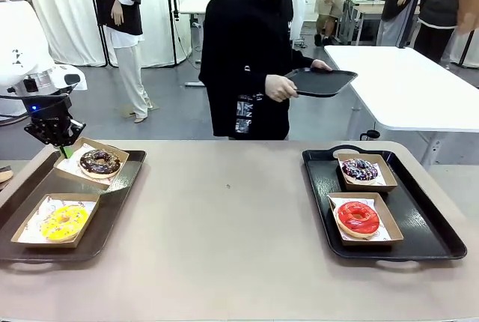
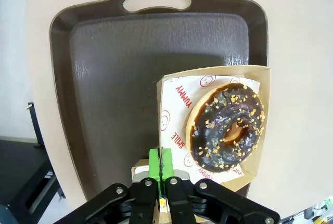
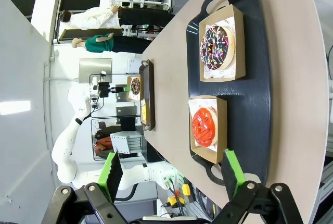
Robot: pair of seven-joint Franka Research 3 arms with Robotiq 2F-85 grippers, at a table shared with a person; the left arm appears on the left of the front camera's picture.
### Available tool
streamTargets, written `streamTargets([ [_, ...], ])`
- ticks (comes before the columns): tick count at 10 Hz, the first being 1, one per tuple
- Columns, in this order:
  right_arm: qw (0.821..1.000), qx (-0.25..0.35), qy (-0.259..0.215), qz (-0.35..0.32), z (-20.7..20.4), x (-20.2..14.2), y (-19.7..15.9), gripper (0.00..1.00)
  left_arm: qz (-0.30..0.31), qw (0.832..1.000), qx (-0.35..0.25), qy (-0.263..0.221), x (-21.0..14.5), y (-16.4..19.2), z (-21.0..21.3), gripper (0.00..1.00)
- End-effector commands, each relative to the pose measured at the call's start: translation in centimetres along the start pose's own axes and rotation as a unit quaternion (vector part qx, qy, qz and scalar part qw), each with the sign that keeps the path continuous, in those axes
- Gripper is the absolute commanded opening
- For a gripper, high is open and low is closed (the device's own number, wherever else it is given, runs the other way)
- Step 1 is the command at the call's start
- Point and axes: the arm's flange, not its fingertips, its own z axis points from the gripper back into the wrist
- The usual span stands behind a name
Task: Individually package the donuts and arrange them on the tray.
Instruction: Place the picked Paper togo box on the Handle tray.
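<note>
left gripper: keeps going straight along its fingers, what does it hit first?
Probably the near edge of the cardboard tray holding the chocolate donut, above the black tray. The left gripper is shut; depth unclear.

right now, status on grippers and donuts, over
Left gripper shut, above left tray. Right gripper open, empty. Four donuts boxed, two per tray. Person holds spare tray.
</note>
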Motion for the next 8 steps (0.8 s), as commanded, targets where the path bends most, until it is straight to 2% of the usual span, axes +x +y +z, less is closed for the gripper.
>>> streamTargets([
  [1,1.000,0.005,0.001,-0.001,0.1,-0.1,0.0,1.00,-0.004,1.000,-0.029,-0.005,1.7,1.1,-1.2,0.01],
  [8,1.000,0.005,0.001,-0.001,0.1,-0.1,0.0,1.00,0.026,0.999,-0.024,0.028,4.0,2.7,-5.5,0.01],
])
